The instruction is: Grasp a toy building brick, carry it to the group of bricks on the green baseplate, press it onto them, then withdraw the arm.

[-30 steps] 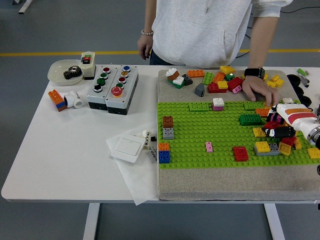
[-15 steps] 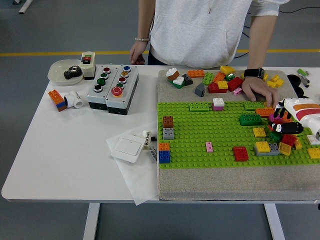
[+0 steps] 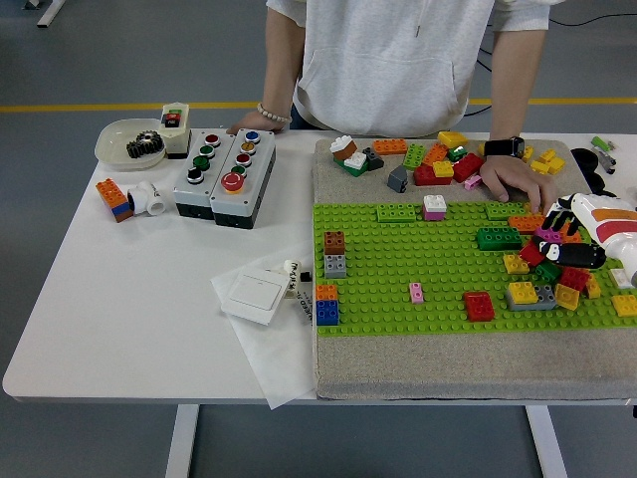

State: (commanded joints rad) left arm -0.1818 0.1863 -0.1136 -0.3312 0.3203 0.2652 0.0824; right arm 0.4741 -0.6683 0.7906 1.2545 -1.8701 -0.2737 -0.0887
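Two hands over the green baseplate [image 3: 398, 279]: the right robot hand [image 3: 575, 239] coming in from the right edge, white shell with orange and red stripes and black fingers [image 3: 582, 256], and a person's hand [image 3: 518, 179] with a dark wristband resting on the grey mat [image 3: 438, 363] at the plate's far right. Robot hand sits over the group of bricks [image 3: 542, 279] at the plate's right end; fingers over a magenta brick [image 3: 533, 254], but can't tell if it's actually gripped, just touched, or neither. Left arm is out of view. Studded plate lies on a coarse fabric mat, on the white table [image 3: 119, 319]. On the plate: one red square brick [image 3: 479, 305], one small pink brick [image 3: 416, 292], one brown-on-grey stack [image 3: 334, 253], one orange-on-blue stack [image 3: 326, 304], one dark green long brick [image 3: 498, 238], one white-on-pink brick [image 3: 434, 207]. Loose pile of mixed bricks [image 3: 428, 159] on the mat behind it. Left side of table: two grey button boxes [image 3: 224, 179], one shallow dish [image 3: 124, 144] holding a black gear, one white wall switch [image 3: 257, 291] on paper.
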